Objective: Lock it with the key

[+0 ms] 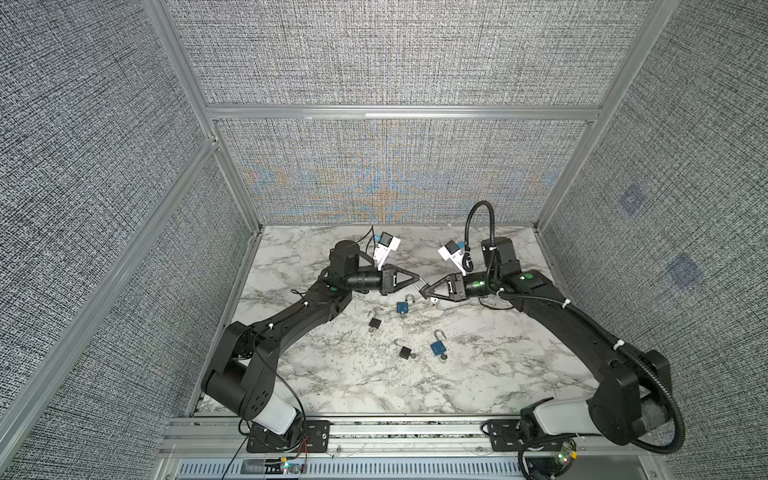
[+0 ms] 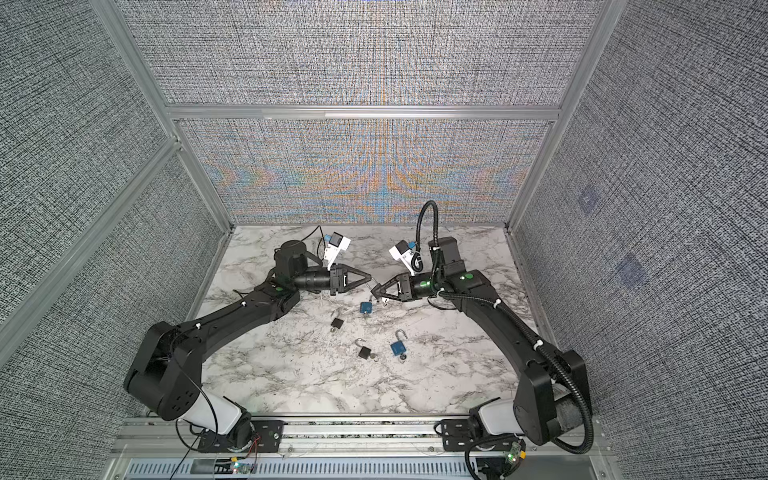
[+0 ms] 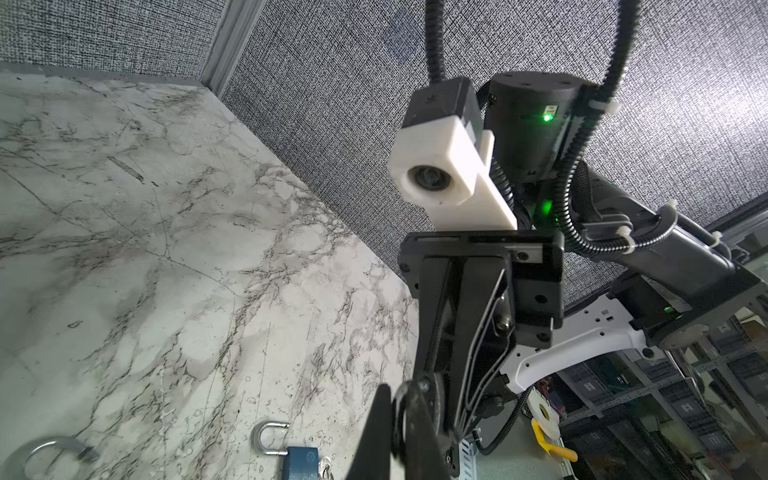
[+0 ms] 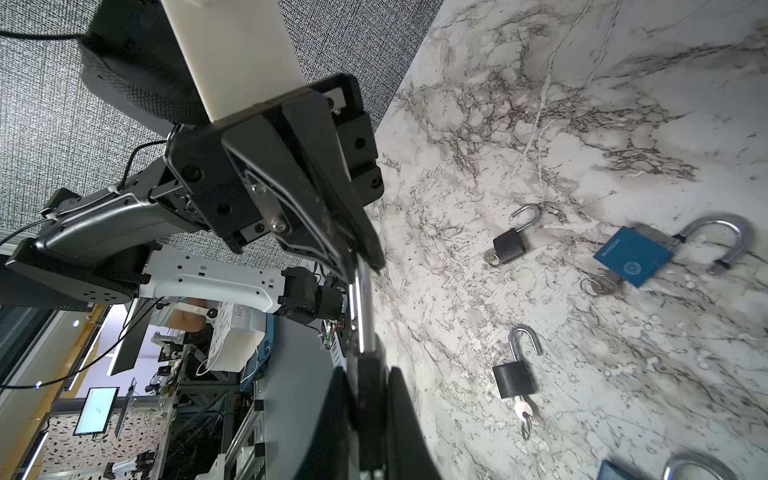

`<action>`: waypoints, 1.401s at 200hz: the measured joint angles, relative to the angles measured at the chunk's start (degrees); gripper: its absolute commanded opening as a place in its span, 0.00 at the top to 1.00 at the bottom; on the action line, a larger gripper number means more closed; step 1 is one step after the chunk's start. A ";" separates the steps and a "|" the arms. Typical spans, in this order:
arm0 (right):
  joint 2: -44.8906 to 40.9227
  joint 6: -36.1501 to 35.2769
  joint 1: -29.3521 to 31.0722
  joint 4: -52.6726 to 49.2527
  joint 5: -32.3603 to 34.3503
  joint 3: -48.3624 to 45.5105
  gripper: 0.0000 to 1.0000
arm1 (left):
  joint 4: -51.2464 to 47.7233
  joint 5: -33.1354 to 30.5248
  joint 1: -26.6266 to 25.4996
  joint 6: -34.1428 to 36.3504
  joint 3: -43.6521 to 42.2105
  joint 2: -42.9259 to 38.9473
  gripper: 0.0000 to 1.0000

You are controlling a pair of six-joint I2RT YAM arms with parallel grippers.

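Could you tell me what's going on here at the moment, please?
Both arms meet above the marble table with one small padlock held between them. The right gripper is shut on its black body, and the left gripper is shut on its silver shackle. I cannot tell whether the shackle is pushed home. Four more lie on the table: two blue padlocks and two black padlocks, at least three with keys in them.
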 measured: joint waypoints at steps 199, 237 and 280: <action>-1.51 5.49 0.72 2.51 0.50 -0.90 1.00 | 7.08 -1.11 -0.74 -2.99 -3.98 -1.03 1.00; -1.40 5.90 0.72 2.45 0.74 -0.37 1.00 | 7.48 -2.03 -1.09 -3.19 -4.09 -1.25 1.00; -1.29 5.90 0.76 2.40 0.90 -0.15 1.00 | 8.26 -2.45 -1.29 -3.34 -4.55 -1.36 1.00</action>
